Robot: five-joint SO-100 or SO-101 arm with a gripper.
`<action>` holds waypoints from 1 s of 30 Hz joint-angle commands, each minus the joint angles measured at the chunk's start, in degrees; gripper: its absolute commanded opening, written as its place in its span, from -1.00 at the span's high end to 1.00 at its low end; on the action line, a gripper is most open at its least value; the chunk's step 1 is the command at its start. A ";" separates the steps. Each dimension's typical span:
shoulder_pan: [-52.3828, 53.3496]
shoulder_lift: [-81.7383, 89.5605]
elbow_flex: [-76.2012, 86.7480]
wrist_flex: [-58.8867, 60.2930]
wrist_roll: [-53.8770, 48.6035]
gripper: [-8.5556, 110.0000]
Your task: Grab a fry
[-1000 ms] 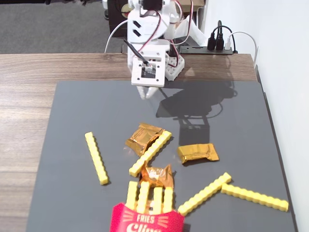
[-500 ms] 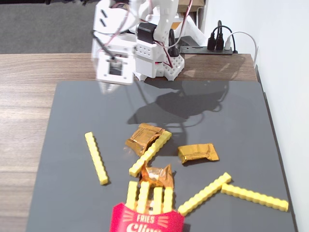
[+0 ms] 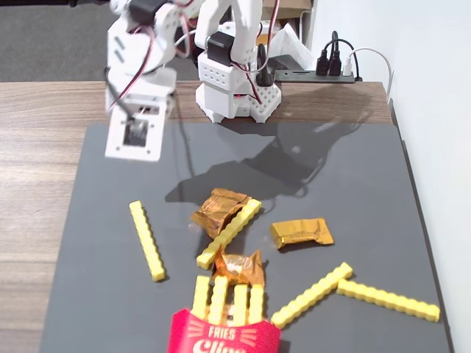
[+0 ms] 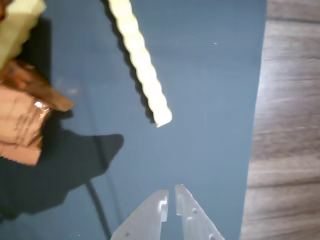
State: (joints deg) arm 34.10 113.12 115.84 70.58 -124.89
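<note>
Several yellow fries lie on the dark grey mat. One fry lies alone at the left. Another fry lies across the gold foil wrappers in the middle. Two more fries lie at the front right. My gripper hangs above the mat's far left corner, behind the left fry. In the wrist view that fry runs from the top edge down toward my gripper, a clear gap apart. The jaws stand almost together with nothing between them.
Three crumpled gold foil wrappers lie mid-mat; one shows in the wrist view. A red FRIES carton with short yellow sticks stands at the front edge. The arm's base stands behind the mat. Wooden table borders the mat.
</note>
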 commanded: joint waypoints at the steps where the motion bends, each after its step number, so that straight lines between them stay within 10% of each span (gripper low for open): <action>1: -0.70 -4.92 -6.50 -0.18 -1.14 0.84; 30: -5.54 -28.56 -16.08 -9.05 -8.09 0.51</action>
State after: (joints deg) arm 29.53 84.20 102.39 62.49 -133.42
